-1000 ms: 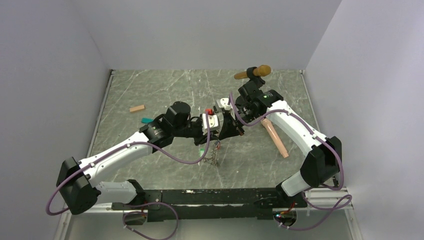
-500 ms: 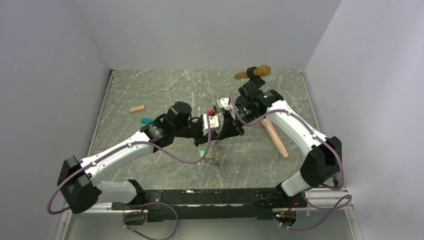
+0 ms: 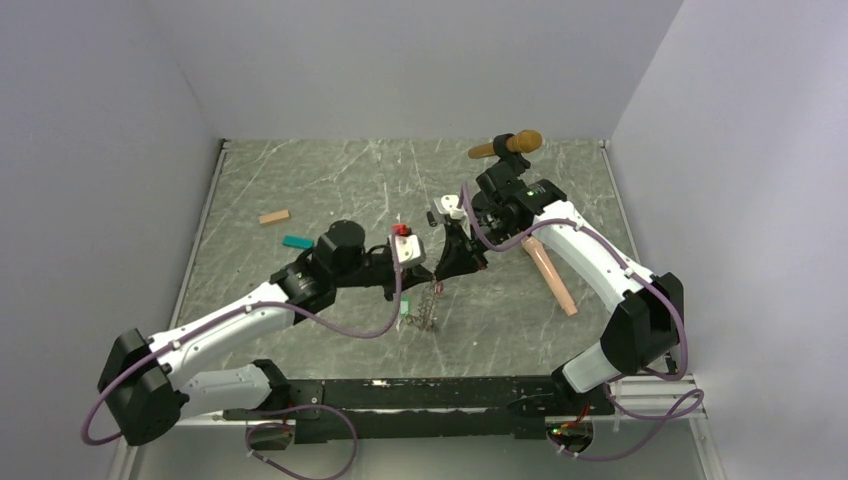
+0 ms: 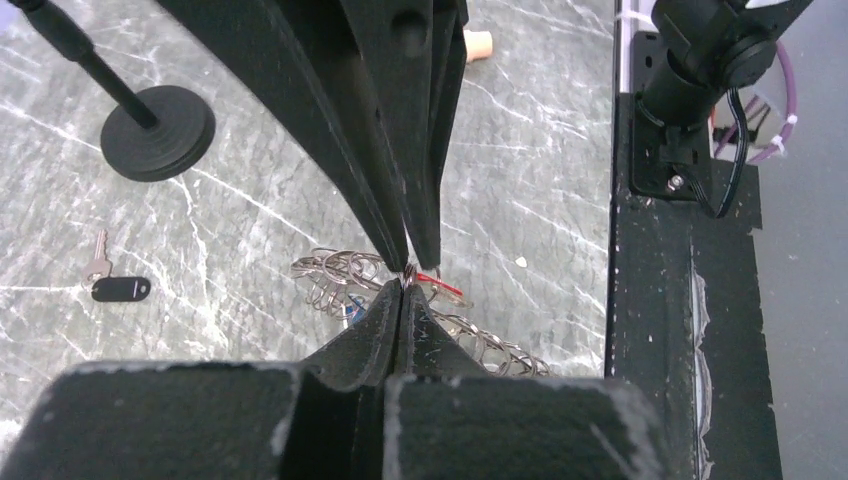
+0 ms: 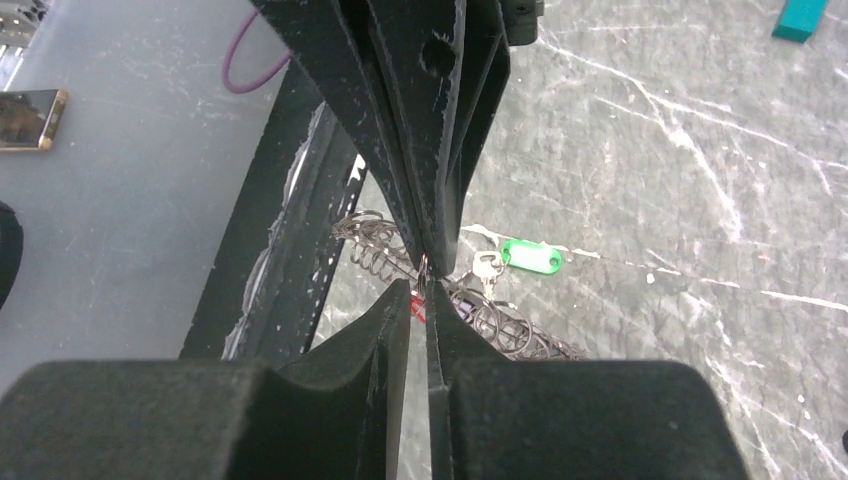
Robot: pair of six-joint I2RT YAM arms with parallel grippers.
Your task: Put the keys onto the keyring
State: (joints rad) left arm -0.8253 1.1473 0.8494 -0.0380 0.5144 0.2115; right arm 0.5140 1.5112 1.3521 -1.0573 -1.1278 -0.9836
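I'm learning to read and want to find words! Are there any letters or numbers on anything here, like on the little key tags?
No text can be read in any view.
On the green key tag: plain, no writing shows.
On the dark key tag: plain, no writing shows.
On the keyring and the microphone stand base: no labels or signs.

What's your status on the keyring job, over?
Left fingers shut on keyring; right fingers tip-to-tip, barely parted. Green-tagged key lies loose. Nothing blocking.
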